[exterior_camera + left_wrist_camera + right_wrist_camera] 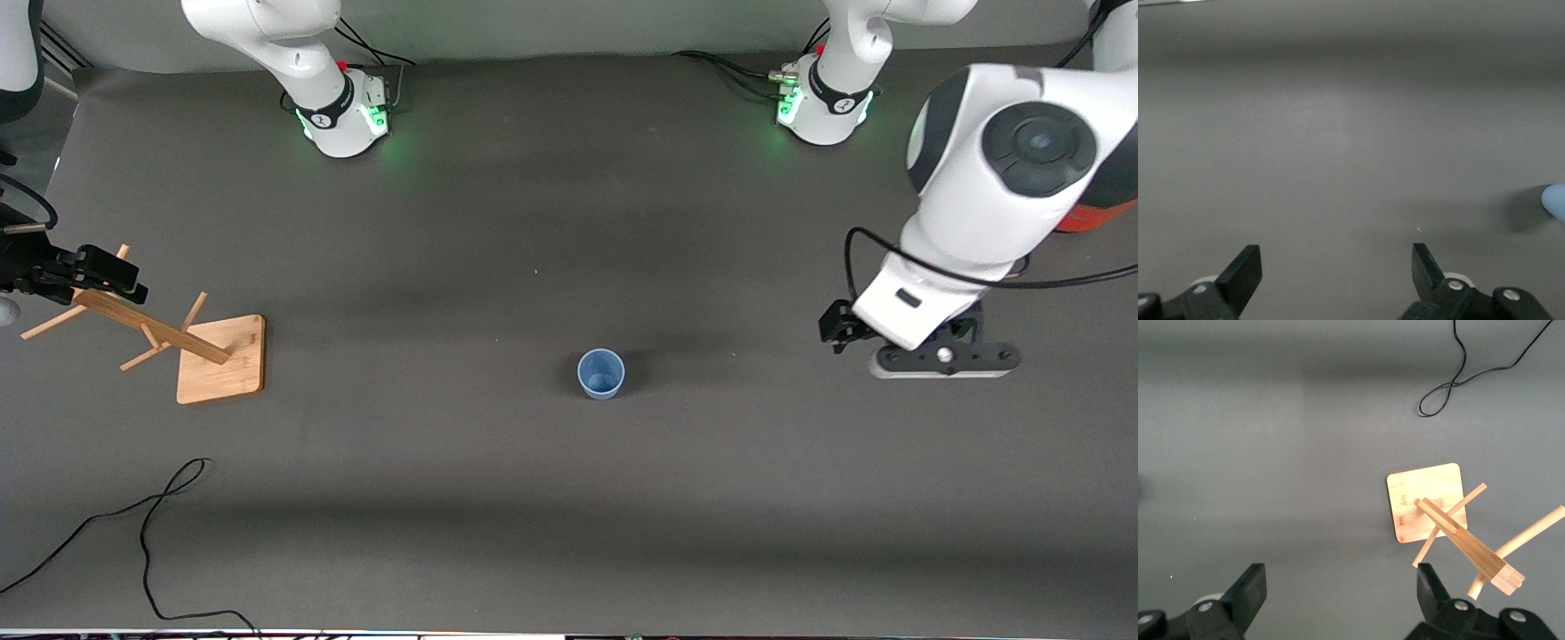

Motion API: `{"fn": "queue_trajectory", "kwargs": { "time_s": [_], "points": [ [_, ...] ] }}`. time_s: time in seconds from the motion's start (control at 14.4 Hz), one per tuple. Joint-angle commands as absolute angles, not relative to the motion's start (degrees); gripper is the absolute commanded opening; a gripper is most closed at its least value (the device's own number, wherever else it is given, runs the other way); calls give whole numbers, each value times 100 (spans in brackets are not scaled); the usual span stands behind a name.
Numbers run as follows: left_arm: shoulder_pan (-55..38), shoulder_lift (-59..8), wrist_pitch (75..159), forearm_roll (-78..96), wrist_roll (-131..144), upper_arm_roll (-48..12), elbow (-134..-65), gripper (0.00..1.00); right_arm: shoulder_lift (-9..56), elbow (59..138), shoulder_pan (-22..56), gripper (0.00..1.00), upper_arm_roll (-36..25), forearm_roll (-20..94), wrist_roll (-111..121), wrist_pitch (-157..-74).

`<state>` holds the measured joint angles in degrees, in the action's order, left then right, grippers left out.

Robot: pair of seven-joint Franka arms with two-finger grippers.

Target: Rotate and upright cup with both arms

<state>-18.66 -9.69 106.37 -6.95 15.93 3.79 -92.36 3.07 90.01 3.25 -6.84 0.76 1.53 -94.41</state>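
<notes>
Cup (601,373) stood upright, lower centre of frame; left gripper (1337,270) and right gripper (1341,590) both spread, holding nothing.

A robotics laboratory was indicated: two white arms were mounted on green-lit bases (348,120) at a surface (533,498) covered in dark grey cloth, and a loose black cable (147,524) was trailed across it.

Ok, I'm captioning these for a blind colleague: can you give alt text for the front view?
A small blue cup stands upright, mouth up, mid-table on a dark grey mat. The left gripper hangs over the mat's left-arm end; the right gripper hangs over a wooden peg stand at the right-arm end.
</notes>
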Motion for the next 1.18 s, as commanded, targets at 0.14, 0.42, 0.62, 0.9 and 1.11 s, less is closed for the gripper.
{"fn": "queue_trajectory", "kwargs": {
  "time_s": [0.14,0.42,0.62,0.9,1.11],
  "points": [
    [-1005,-247,10723,-563,461,378,-10072,100,237,9044,387,100,-729,62,211,-9483],
    [-124,0,10056,-123,-544,360,-9941,100,237,9044,387,100,-729,53,211,-9483],
    [-167,-17,9738,-123,-545,395,-9747,100,237,9035,378,100,-729,62,211,-9483],
    [-562,-88,9721,-123,-510,800,-9589,100,246,9044,378,100,-729,62,211,-9483],
    [-527,-88,9607,-123,-483,800,-9589,100,237,9044,378,100,-721,62,211,-9483]
  ]
}}
